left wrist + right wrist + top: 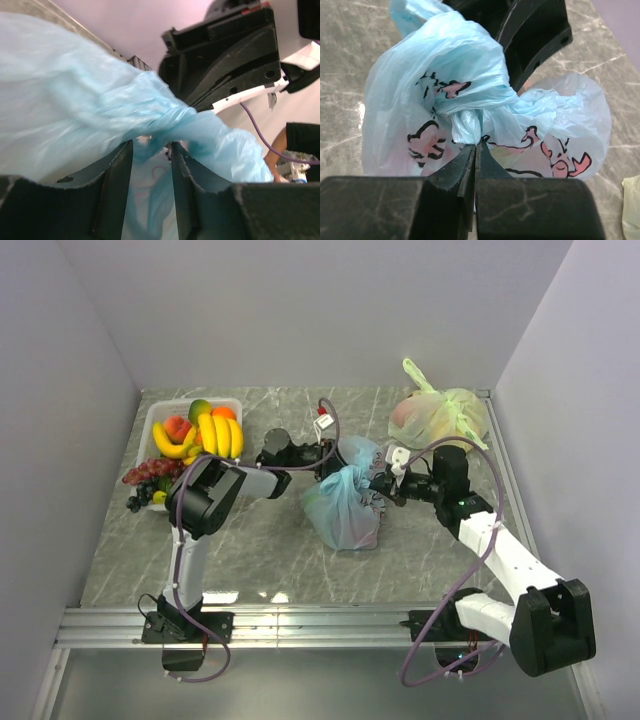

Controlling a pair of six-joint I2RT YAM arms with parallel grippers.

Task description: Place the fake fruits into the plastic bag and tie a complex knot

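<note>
Two arms meet over the plastic bag (345, 512), which sits mid-table, nearer the right edge. The left gripper (332, 462) reaches in from the far-left side with its forearm laid level, and the right gripper (381, 483) comes from the right with its elbow raised. Many fake fruits (205, 432) lie in the tray (150, 427) at the far-left corner. A yellow-green bag (440, 415) rests, tied, at the far-right corner. Left wrist view: jaws stand partly apart, and a twisted band of the bag's film (165, 117) crosses just beyond the fingertips (122, 165), not visibly pinched. Right wrist view: jaws are pressed together, apparently nipping a loose strand below the knot (475, 107). Judged status: bag loaded, though its contents are not discernible; a first twist is formed, with further wraps likely needed for a complex knot.
</note>
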